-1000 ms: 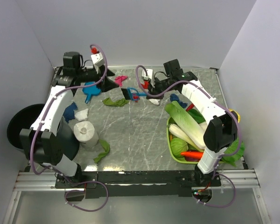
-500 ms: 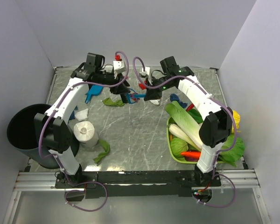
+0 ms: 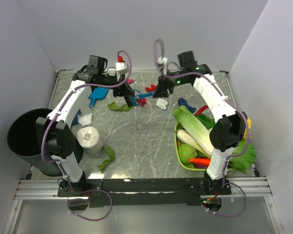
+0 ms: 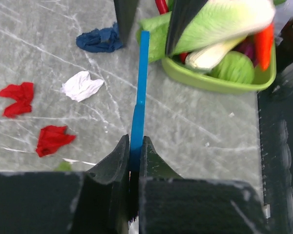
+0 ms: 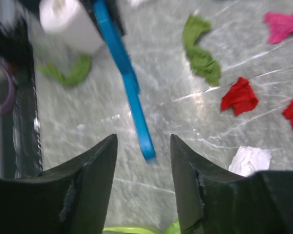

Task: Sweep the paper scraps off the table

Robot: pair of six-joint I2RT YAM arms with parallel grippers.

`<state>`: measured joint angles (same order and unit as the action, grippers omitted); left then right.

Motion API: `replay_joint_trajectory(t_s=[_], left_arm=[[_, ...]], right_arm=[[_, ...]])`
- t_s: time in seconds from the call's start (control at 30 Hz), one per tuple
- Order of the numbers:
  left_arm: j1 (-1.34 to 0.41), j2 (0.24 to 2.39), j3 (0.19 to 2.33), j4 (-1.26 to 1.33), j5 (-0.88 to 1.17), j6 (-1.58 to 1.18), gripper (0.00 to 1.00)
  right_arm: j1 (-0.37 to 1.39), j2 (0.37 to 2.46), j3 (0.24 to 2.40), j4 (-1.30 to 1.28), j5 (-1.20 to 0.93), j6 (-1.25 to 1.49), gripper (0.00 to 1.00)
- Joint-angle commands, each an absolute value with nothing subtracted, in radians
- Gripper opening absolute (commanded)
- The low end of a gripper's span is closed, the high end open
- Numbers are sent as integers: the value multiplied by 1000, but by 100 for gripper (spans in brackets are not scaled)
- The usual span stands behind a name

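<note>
Paper scraps (image 3: 160, 103) strewn over the far half of the grey marble table (image 3: 136, 141), around and beneath both pincers. Left pincer (image 3: 125, 91) clamped on a blue brush (image 3: 136, 97), dark bristles just below it, handle reaching across toward the right pincer (image 3: 162, 91). Only in this overhead view: a blue dustpan (image 3: 94, 95) left of the left pincer and a black bin (image 3: 24, 139) well nearer the arm bases.

Left wrist view alone confirming the grip: left pincer (image 4: 135, 142) squeezed flat against both sides of the handle. Two red wads (image 4: 17, 97) left of the pincer, a white wad (image 4: 82, 86) ahead-left, a dark blue wad (image 4: 100, 40) farther ahead, a green tray (image 4: 219, 80) of vegetables ahead-right.

Right wrist view alone showing the other pincer's state: right pincer (image 5: 142, 139) parted about halfway, holding nothing, the handle's tip seen in the gap with no contact visible. Ahead of it a green wad (image 5: 200, 56) and a magenta wad (image 5: 283, 24); a red wad and a white one toward its right finger; a tissue roll (image 5: 71, 24) ahead-left.
</note>
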<state>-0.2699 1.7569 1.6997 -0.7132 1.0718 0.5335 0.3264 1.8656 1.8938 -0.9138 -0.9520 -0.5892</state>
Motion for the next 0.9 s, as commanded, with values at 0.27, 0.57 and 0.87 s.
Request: replay_joint_trajectory(t_s=[0.27,0.57,0.87], left_arm=[[-210,1798,1681,-420,1374,78,1],[-212,1804,1646,-259,1397,-98,1],[-216,1789,1614,-218,1390,-132,1]], right_arm=[[175,1793,1878,-493,-1315,-69,79],[218,1845,1896,-570,-1371,-149,80],[259,1850,1871,-594,-1296,-198,65]])
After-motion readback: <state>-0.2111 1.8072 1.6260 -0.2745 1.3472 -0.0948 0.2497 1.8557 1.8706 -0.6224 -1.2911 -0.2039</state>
